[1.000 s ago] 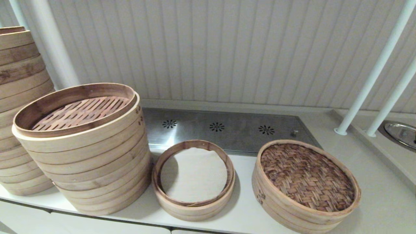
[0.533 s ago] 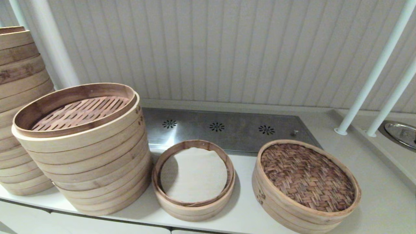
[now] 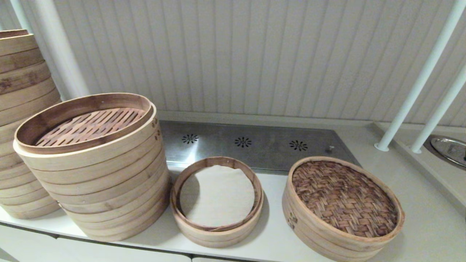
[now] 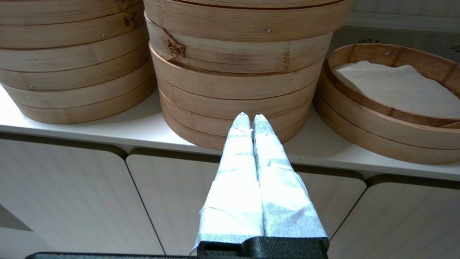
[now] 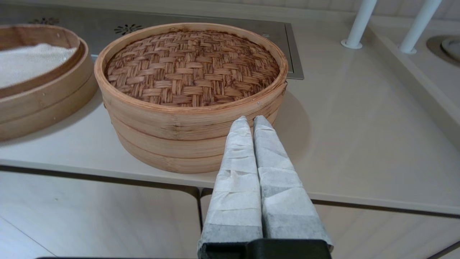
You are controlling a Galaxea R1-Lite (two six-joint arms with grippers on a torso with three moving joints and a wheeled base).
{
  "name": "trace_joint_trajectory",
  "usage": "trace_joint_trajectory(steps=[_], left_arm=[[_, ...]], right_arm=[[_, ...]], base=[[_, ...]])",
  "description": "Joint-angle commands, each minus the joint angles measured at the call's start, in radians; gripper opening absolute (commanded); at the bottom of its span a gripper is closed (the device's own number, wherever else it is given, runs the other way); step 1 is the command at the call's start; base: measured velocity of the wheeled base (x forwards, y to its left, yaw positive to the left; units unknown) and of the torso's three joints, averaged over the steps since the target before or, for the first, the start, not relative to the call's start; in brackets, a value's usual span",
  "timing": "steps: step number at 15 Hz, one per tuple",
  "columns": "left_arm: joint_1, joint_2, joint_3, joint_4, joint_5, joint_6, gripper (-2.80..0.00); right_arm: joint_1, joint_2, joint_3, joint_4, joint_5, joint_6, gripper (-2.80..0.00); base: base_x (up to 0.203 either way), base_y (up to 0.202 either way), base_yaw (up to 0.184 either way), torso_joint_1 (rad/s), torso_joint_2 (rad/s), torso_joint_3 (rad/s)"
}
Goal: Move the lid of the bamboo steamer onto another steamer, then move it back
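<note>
Head view first: the bamboo steamer lid (image 3: 344, 198) sits on top of a low basket (image 3: 316, 233) at about 4 o'clock on the pale surface (image 3: 418, 225). The other steamer (image 3: 217, 202), white liner on its floor, stands just beside it at 6 o'clock, apart from it. A tall stack of tiers (image 3: 98, 171) with a slatted floor on top fills 8 o'clock, with a second taller stack (image 3: 20, 120) behind it at 9. No arm shows here.

Over to the left wrist view: the left pincer (image 4: 250, 118) has its wrapped fingers pressed together, holding nothing, out in front of the surface edge and aimed at the foot of the tall stack; the lined steamer lies at 2 o'clock from the tips.

Right wrist view now: the right pincer (image 5: 251, 120) is also pressed together and empty, tips just short of the basket wall below the lid's rim, with the woven panel at 11 o'clock from them.
</note>
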Motion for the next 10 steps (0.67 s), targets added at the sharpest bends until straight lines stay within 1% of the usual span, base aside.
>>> trace_joint_trajectory(steps=[1,10], left_arm=[[0.000,0.000,0.000,0.000,-0.001,-0.001,-2.80],[0.000,0.000,0.000,0.000,0.000,0.000,-2.80]], right_arm=[[0.000,0.002,0.006,0.002,-0.003,0.005,-2.80],[0.000,0.002,0.006,0.000,-0.003,0.009,-2.80]], base=[[0.000,0.000,0.000,0.000,0.00,0.000],[0.000,0.000,0.000,0.000,0.00,0.000]])
